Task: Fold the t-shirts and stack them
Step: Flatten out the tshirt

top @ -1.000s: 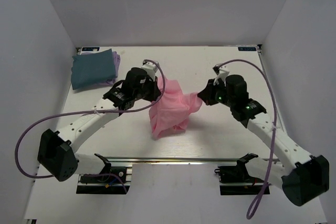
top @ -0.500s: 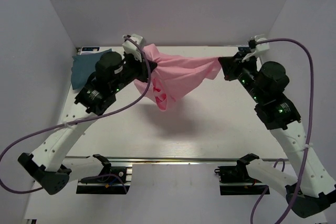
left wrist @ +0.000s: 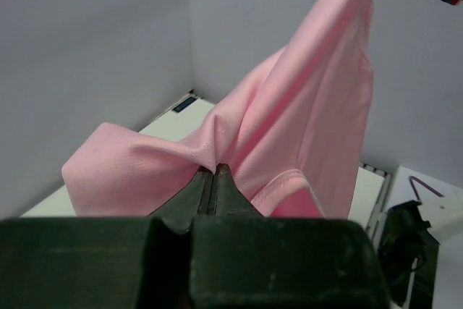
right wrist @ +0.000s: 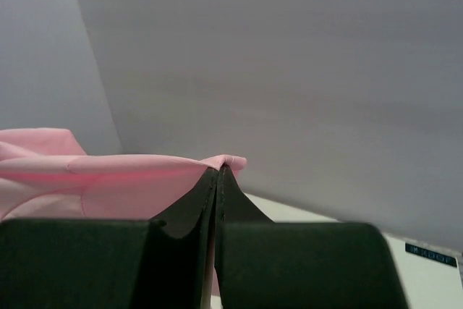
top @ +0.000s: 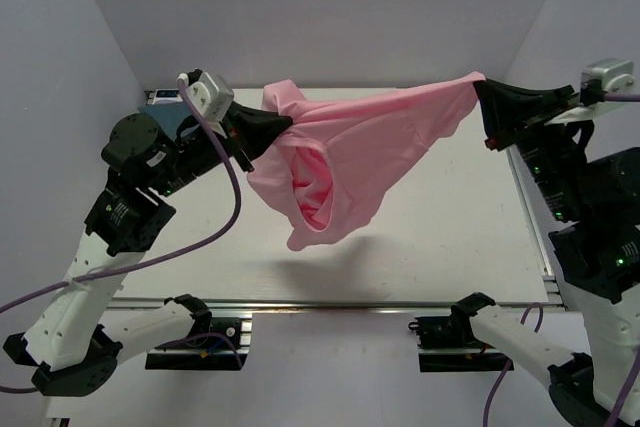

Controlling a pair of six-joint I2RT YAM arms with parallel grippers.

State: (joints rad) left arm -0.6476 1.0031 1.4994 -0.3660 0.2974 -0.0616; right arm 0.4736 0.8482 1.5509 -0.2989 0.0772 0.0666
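White table (top: pixel 450 237) — seemingly a teal t-shirt (top: pixel 172 113) back-left.

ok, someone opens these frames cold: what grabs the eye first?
The pink t-shirt hangs stretched in mid-air across the middle of the scene, its centre sagging in a loose pouch above the table. The left gripper is shut on its left edge and the right gripper is shut on its far right corner, both high off the surface.
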